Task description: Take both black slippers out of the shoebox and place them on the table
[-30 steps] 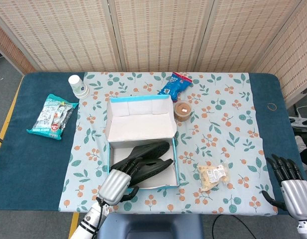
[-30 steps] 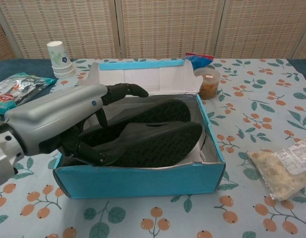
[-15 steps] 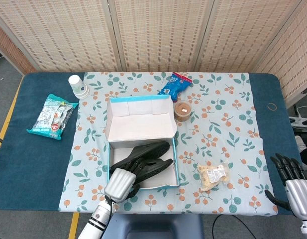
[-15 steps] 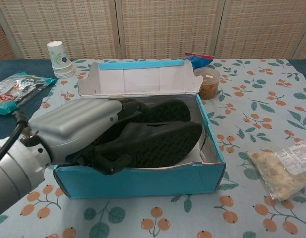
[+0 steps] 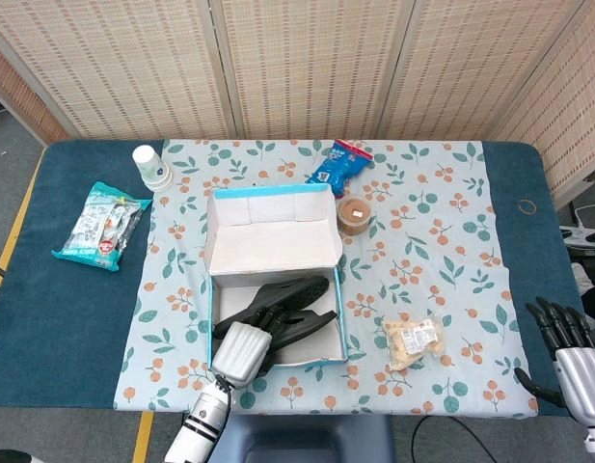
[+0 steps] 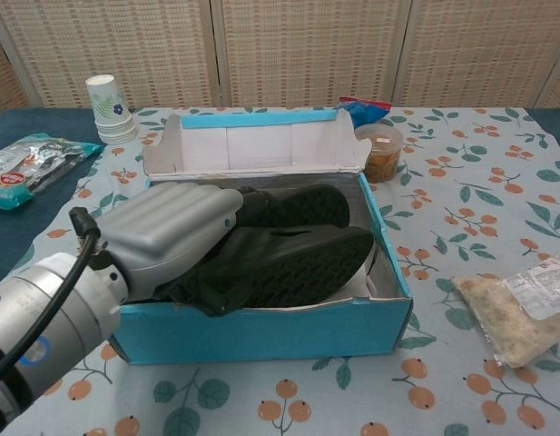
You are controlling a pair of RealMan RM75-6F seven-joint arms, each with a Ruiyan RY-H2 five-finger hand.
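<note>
The blue shoebox (image 5: pixel 341 318) stands open mid-table, lid flap up at the back, and two black slippers lie inside. The far slipper (image 5: pixel 297 287) rests against the back of the box, also seen as the far slipper (image 6: pixel 298 207) in the chest view. The near slipper (image 6: pixel 298 263) lies on its side along the front wall. My left hand (image 6: pixel 175 227) reaches into the box's left end and grips the near slipper's end, its fingers over the top and the thumb underneath. My right hand (image 5: pixel 567 352) hovers off the table's near right corner, fingers spread, holding nothing.
A stack of paper cups (image 5: pixel 151 166) and a green snack bag (image 5: pixel 102 224) sit at the left. A blue packet (image 5: pixel 339 162) and a brown jar (image 5: pixel 354 213) stand behind the box. A clear food bag (image 5: pixel 414 341) lies to its right.
My left hand has pushed further right into the box and closed around the near slipper's end. My right hand has stayed almost still.
</note>
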